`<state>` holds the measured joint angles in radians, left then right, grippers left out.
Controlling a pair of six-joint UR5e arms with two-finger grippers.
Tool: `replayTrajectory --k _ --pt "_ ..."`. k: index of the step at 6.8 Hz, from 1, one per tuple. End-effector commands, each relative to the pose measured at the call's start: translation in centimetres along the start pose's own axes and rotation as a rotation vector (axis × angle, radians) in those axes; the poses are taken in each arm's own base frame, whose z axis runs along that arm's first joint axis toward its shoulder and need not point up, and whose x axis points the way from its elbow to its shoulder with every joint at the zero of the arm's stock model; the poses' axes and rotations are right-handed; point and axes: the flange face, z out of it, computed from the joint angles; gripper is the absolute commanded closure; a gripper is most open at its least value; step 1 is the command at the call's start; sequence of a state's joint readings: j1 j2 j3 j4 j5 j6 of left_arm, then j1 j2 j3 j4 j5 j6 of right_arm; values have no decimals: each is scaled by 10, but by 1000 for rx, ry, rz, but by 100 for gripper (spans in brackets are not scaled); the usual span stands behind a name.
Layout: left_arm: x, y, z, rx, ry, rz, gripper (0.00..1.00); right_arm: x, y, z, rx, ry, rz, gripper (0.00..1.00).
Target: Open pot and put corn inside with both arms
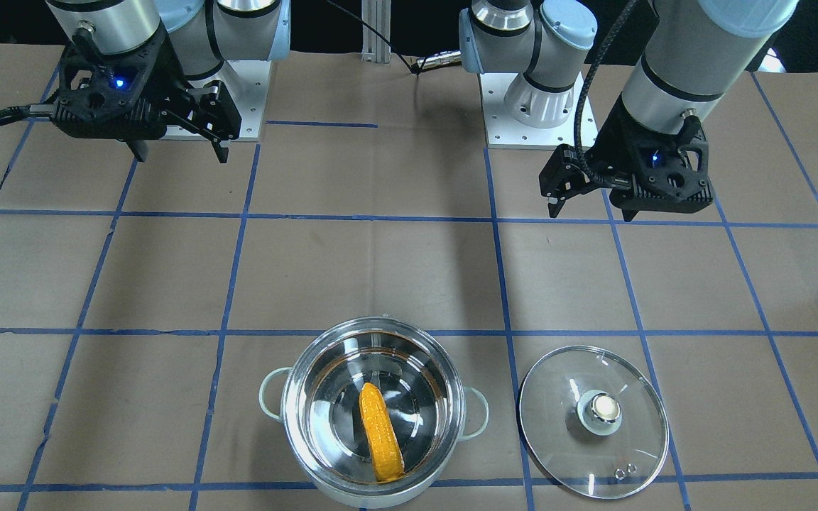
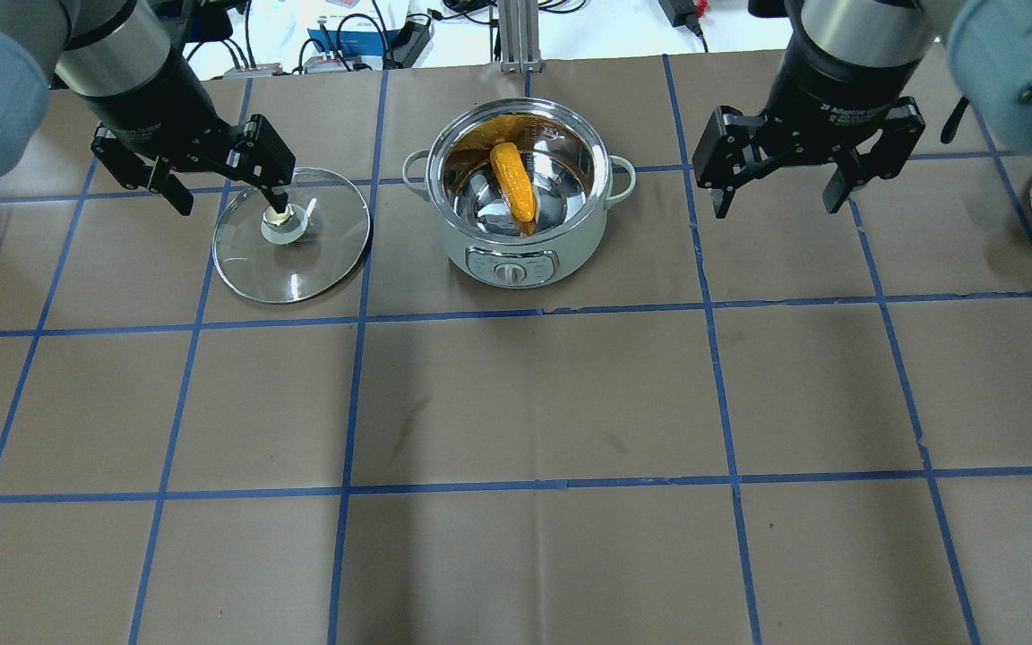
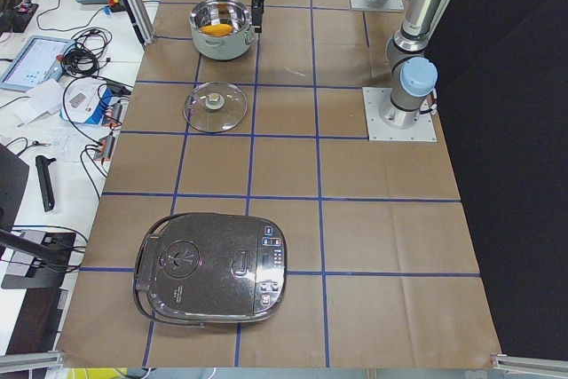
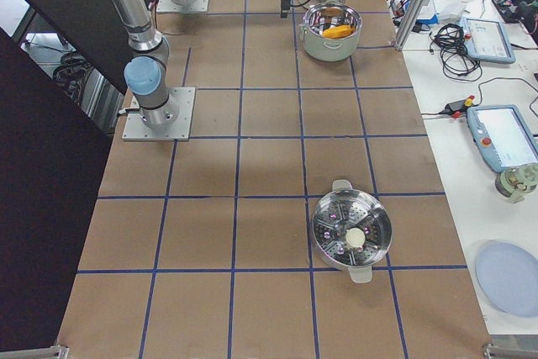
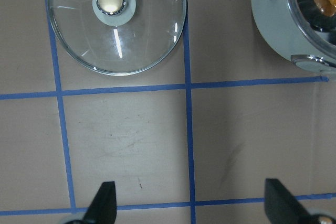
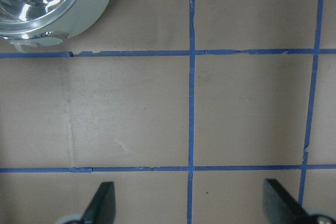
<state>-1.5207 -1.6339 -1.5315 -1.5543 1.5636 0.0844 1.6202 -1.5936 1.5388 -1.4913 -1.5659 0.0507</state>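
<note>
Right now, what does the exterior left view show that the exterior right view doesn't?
Only the exterior left view shows a dark electric cooker sitting on the near part of the table. Only the exterior right view shows a perforated steel steamer, also on the near part of the table. Both show the open pot at the far end with the corn inside it.
</note>
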Motion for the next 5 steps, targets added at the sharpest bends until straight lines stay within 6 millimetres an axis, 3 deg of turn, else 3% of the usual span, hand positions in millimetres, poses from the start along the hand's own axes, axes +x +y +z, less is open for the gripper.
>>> replayTrajectory --k 1,5 --pt "1 0 0 0 0 -16 0 -2 6 2 8 0 -3 0" --pt "1 0 1 -2 2 -16 0 -3 5 1 18 -2 -3 0"
